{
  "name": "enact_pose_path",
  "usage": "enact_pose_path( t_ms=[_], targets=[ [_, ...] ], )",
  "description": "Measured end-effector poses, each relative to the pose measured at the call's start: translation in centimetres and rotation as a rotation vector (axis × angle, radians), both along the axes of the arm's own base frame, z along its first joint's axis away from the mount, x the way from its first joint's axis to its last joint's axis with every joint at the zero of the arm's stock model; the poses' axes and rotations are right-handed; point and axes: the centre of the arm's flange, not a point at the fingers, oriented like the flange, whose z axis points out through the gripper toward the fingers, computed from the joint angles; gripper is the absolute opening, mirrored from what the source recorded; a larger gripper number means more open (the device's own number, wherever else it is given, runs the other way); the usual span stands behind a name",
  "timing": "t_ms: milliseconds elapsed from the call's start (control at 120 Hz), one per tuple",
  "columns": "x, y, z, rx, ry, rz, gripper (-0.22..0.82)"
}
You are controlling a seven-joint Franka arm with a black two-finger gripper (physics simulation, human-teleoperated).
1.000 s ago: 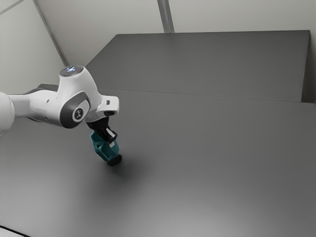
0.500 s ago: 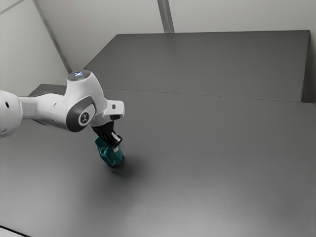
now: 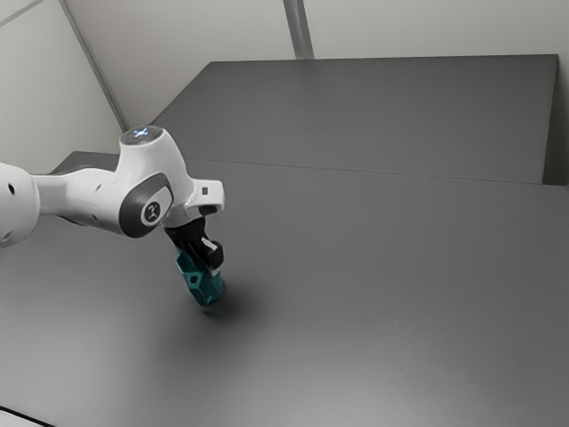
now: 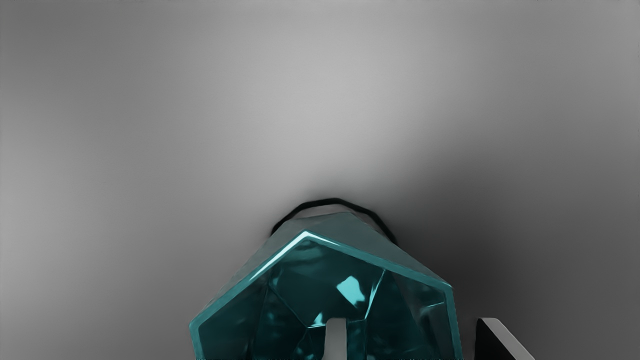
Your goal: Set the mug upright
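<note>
Pale wall panels (image 3: 427, 27) at the back, grey vertical strip (image 3: 300, 28) at 12 o'clock in the exterior view. Raised dark grey slab (image 3: 373, 116) from about 11 round to 2 o'clock, far side of the grey worktop (image 3: 400, 285). White arm (image 3: 156, 191) enters at 9 o'clock, black tool (image 3: 208, 256) pointing down at its end. Teal faceted mug (image 3: 203, 283) sits at roughly 8 o'clock from the exterior view's centre, directly under the tool. It's tilted, mouth end toward 11 o'clock, lower end toward 5. Can't tell whether it touches the worktop. Soft dark shadow (image 3: 238, 304) on the worktop just beside it, about 4 o'clock from the mug. Wrist view looks into the open mouth, with the dark-edged base (image 4: 332, 201) visible past the rim (image 4: 380, 259). Tool is spread: one finger (image 4: 336, 340) is inside the mouth, the other finger (image 4: 505, 345) outside, mug wall between them. Gap visible on each side of that wall, so no pinch. Bright glints on the inner facets.
</note>
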Motion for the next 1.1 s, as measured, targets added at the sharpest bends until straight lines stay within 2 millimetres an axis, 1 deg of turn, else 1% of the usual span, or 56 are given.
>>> enact_pose_path(
  t_ms=[108,167,233,350,450,542,608,667,717,825,1100],
  targets=[
    [-0.3,-0.5,2.2,-0.002,-0.039,-0.010,0.39],
    [-0.5,-0.9,3.8,-0.004,-0.069,-0.017,0.44],
    [-0.8,-1.0,5.2,-0.009,-0.084,-0.017,0.48],
    [0.7,-1.1,9.0,-0.030,-0.090,0.005,0.52],
    [2.4,-1.5,11.1,-0.037,-0.057,0.015,0.55],
    [3.5,-1.9,12.0,-0.034,-0.015,0.018,0.56],
    [4.1,-2.3,13.0,-0.033,0.004,0.019,0.57],
    [4.5,-2.4,14.3,-0.034,0.011,0.021,0.57],
    [5.0,-2.3,15.8,-0.037,0.012,0.025,0.58],
    [5.3,-2.2,18.4,-0.040,0.025,0.034,0.58],
    [5.4,-1.8,22.9,-0.039,0.063,0.047,0.59]
  ],
)
